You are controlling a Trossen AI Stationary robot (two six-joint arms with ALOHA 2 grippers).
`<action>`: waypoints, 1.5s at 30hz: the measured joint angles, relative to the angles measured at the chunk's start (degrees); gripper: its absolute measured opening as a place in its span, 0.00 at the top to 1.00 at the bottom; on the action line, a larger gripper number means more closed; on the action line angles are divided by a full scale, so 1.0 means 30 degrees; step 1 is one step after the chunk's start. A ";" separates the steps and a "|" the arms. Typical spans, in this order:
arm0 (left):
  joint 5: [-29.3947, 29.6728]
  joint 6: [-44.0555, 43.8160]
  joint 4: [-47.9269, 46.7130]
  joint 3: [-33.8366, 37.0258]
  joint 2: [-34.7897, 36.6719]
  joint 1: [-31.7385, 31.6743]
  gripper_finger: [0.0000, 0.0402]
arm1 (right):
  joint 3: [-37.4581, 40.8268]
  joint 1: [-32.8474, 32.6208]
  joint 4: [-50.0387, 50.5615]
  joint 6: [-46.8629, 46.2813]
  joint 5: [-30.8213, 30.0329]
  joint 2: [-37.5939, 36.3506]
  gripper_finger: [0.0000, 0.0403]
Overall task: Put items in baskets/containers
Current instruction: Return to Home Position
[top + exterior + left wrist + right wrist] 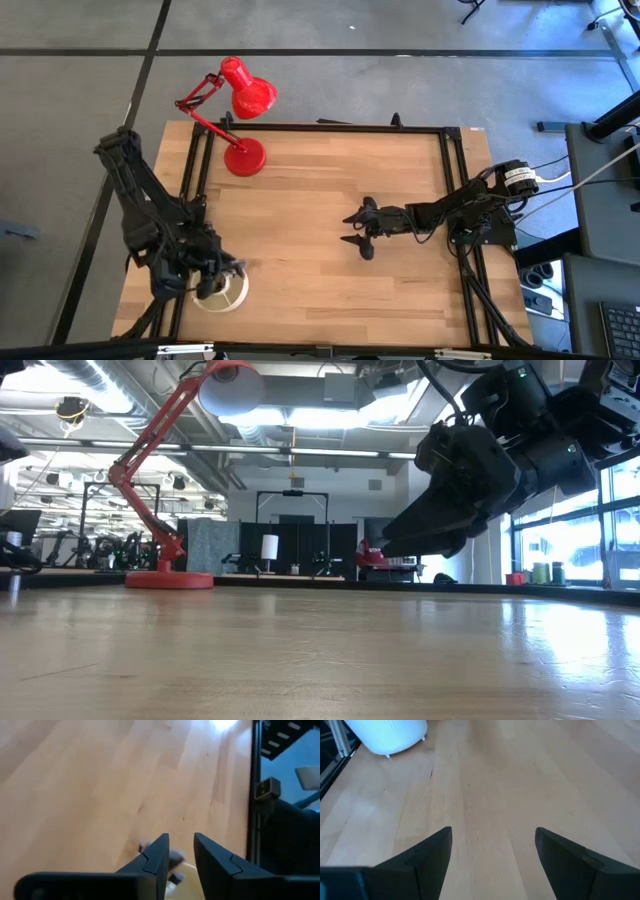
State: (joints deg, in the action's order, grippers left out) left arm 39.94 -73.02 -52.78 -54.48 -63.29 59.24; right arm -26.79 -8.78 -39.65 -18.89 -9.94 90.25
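Dish point(232, 295) sits at table point(320, 270) left edge, brush tips point(176, 856) blurred inside; I judge them light, stiff, best gripped mid-handle. My left gripper point(181, 840) hovers above, narrowly parted, empty; right gripper point(493, 832) spread wide mid-table.

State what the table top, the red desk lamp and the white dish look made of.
Table top: wood, pale planks with visible grain and a soft sheen. Red desk lamp: probably painted metal, judging by its glossy highlights. White dish: likely plastic, with a matte cream, seemingly ribbed wall.
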 joint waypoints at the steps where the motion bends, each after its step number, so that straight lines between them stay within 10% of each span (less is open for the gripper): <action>1: 0.0065 0.0264 -0.0076 0.0000 0.0152 -0.0226 0.78 | 0.0000 0.0000 -0.0075 0.0011 -0.0231 -0.0003 0.30; 12: 0.8821 0.3807 0.0244 0.0422 0.1482 -0.5155 0.75 | 0.0000 0.0000 -0.2541 0.1540 -0.1826 -0.0319 0.36; 17: 0.5080 0.5160 0.1969 0.3176 0.1467 -0.8749 0.79 | -0.0007 0.0000 -0.1611 0.3417 -0.0471 -0.1923 0.59; 23: 0.2375 1.2450 1.1917 0.6982 0.1460 -1.1972 0.84 | -0.0007 0.0634 0.1180 0.5587 0.2509 -0.5438 0.95; 31: 0.0753 2.2433 2.2066 0.8451 0.1467 -1.4220 0.88 | -0.0006 0.1989 0.7717 0.6210 0.4980 -1.1615 0.99; 45: -0.1702 2.5481 2.7875 1.3339 0.5551 -1.6422 0.89 | 0.0959 0.1098 1.5625 0.4461 0.2489 -2.0700 0.99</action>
State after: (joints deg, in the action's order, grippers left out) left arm 34.83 3.42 30.85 -14.46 -46.64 9.97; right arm -23.91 -5.48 7.23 -5.50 -2.48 28.15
